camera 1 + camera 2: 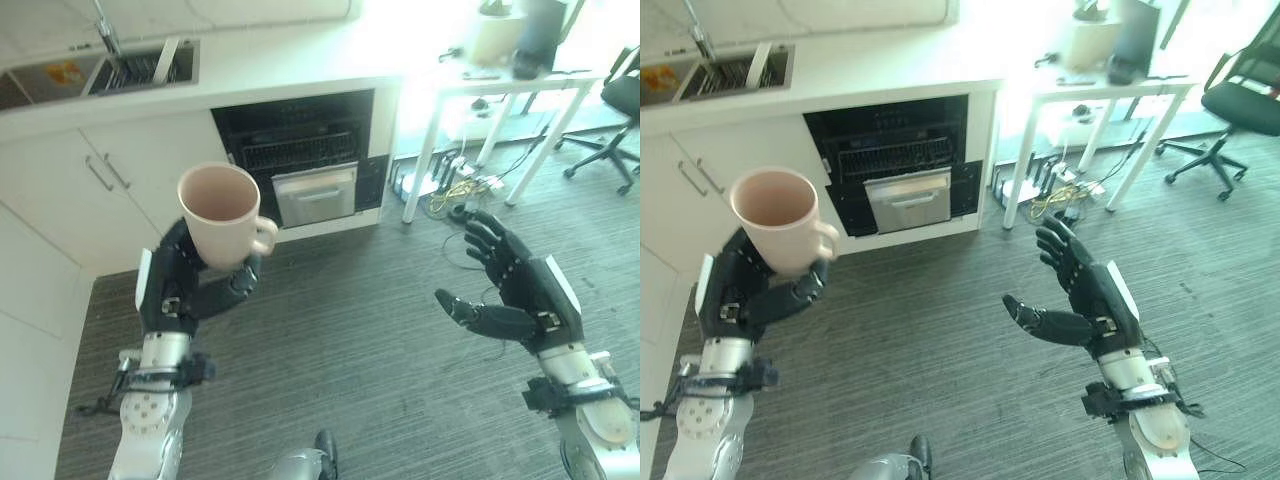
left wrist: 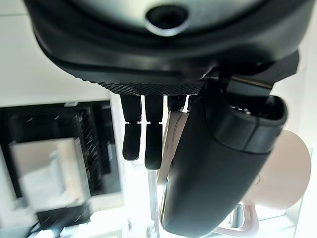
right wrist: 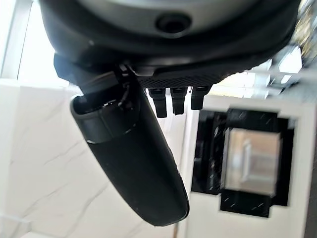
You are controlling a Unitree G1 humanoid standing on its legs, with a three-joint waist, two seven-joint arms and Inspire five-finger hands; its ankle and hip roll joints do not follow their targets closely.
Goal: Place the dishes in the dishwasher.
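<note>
The left hand held the pink mug upright, mouth up, its fingers curled round the mug's lower body and the handle turned toward the robot's right. The open dishwasher lay straight ahead under the bench, well apart from the mug. The right hand hung empty, fingers spread, no nearer.
</note>
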